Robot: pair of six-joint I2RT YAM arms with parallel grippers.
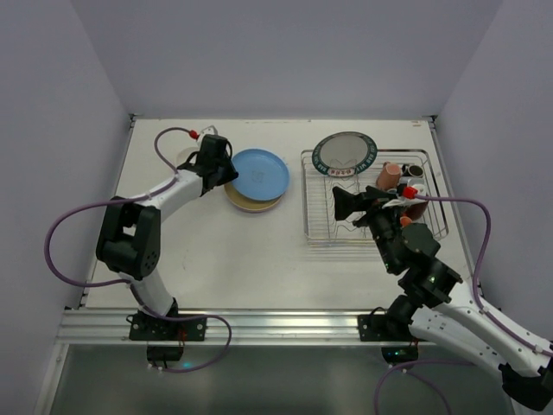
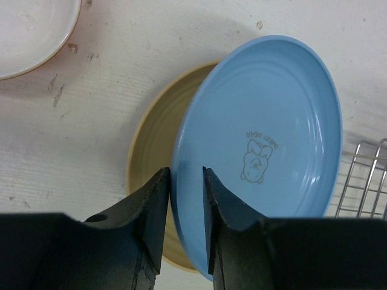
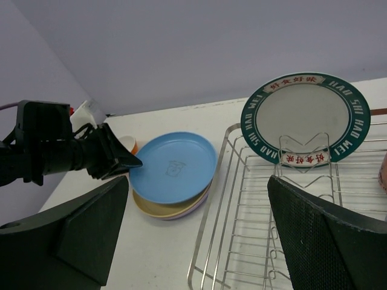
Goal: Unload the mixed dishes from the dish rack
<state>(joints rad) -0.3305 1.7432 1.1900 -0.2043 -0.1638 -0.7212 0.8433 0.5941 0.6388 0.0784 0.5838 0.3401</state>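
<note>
My left gripper (image 1: pixel 223 166) is opening around the left rim of a blue plate (image 1: pixel 260 171); in the left wrist view its fingertips (image 2: pixel 158 199) stand apart on either side of that rim (image 2: pixel 266 121). The blue plate lies tilted on a yellow plate (image 2: pixel 148 151), and a lilac plate (image 3: pixel 196 207) shows beneath both. The silver wire dish rack (image 1: pixel 320 226) stands to the right. A dark-rimmed white plate (image 1: pixel 344 153) stands upright at its far end. Mugs (image 1: pixel 390 175) lie in its right part. My right gripper (image 1: pixel 350 206) hovers open and empty over the rack (image 3: pixel 242 211).
A small orange bowl with a white inside (image 2: pixel 27 30) sits on the table left of the plate stack; it also shows in the right wrist view (image 3: pixel 127 144). Pale lavender walls close in the table at the back and sides.
</note>
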